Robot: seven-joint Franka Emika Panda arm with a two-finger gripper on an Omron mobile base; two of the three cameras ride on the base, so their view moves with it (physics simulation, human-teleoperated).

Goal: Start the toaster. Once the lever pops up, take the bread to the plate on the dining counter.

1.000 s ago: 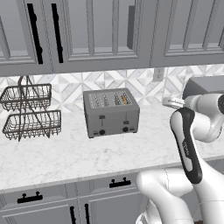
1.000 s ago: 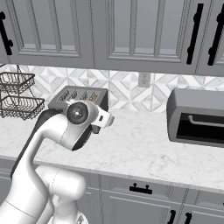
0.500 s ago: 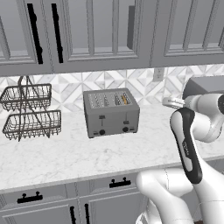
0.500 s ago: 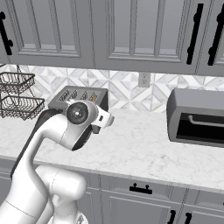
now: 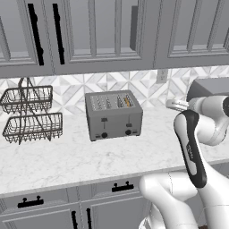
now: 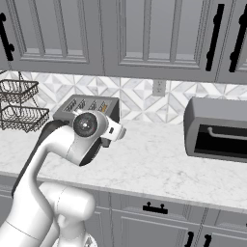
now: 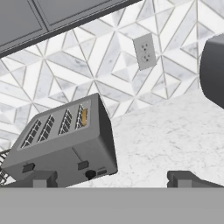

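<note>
The brushed-grey toaster [image 5: 114,117] stands on the marble counter against the tiled wall, with two black levers and two knobs on its front. The bread [image 5: 127,102] sits in its rightmost slot, only the golden-orange top edge showing. In the hand view the toaster [image 7: 65,142] appears tilted at lower left, the bread [image 7: 84,117] in its slot. My gripper [image 7: 113,179] is open, nothing between its fingers, held off the toaster's front to the right. From the right base view the arm covers part of the toaster [image 6: 91,103]. The plate and the dining counter are out of view.
A two-tier wire basket [image 5: 29,114] stands left of the toaster. A dark-grey box oven [image 6: 217,128] sits at the right end of the counter [image 5: 89,156]. A wall outlet [image 7: 144,51] is set in the tiles. Grey cabinets hang above, drawers below.
</note>
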